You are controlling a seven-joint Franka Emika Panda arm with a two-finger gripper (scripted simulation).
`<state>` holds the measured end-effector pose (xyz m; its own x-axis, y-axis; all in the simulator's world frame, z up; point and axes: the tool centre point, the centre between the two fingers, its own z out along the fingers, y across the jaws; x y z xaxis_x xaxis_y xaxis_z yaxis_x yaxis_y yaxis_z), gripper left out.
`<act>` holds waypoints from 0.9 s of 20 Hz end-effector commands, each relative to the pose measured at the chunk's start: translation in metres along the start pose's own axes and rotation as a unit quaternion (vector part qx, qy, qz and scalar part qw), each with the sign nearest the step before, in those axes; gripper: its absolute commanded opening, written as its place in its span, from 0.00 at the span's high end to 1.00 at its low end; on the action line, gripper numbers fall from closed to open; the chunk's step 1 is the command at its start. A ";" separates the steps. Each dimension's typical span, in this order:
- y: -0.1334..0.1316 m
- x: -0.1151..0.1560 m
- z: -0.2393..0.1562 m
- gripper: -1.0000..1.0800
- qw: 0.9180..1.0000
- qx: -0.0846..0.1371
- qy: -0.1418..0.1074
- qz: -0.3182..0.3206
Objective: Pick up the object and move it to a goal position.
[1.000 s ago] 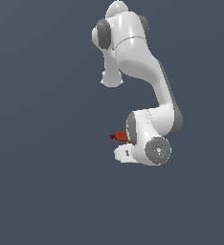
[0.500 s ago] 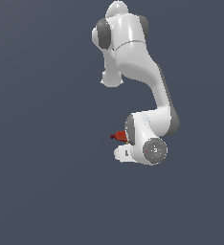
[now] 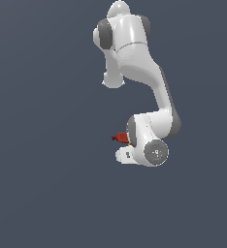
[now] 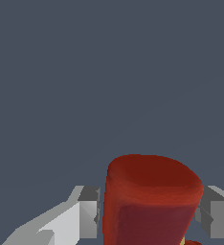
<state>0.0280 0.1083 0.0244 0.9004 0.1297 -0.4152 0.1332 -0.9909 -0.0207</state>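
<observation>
Flat slate-grey background fills both views, with no table edge, floor line or goal marker anywhere to give a bearing. Against it, in the exterior view, the glossy white Franka arm with dark grey joint bands (image 3: 135,63) folds down from its upper links to a rounded wrist housing. Below that housing sits the white two-fingered gripper (image 3: 126,154), largely masked by the wrist.

From the wrist view the small red pistol-shaped power drill (image 4: 152,198) sits squarely between the two pale grey fingers (image 4: 87,213), one on each flank, each close to a side of the red body. The hand is around the drill but not yet clamped on it, though the actual contact faces lie at the frame's edge and I cannot see them cleanly. A sliver of orange shows at the lower edge, likely the handle.

In the exterior view the drill (image 3: 121,138) pokes out sideways from the hand toward the exterior view's left, so its long axis appears to run roughly level, across the fingers rather than along them. That matters for the carry: the mass hangs off to one side of the grip, and a quick swing could twist it in the fingers. With no goal visible, which way the hand must travel cannot be judged.
</observation>
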 end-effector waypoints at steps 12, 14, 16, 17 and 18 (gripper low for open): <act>-0.007 0.006 -0.009 1.00 1.000 -0.002 0.023 -0.017; -0.012 0.009 -0.014 1.00 0.999 -0.003 0.035 -0.026; -0.017 0.013 -0.021 1.00 0.998 -0.004 0.051 -0.037; -0.020 0.015 -0.024 1.00 0.997 -0.005 0.059 -0.043; -0.023 0.017 -0.028 1.00 0.996 -0.005 0.068 -0.049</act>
<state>0.0457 0.1292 0.0372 0.9253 0.2122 -0.3142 0.2096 -0.9769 -0.0424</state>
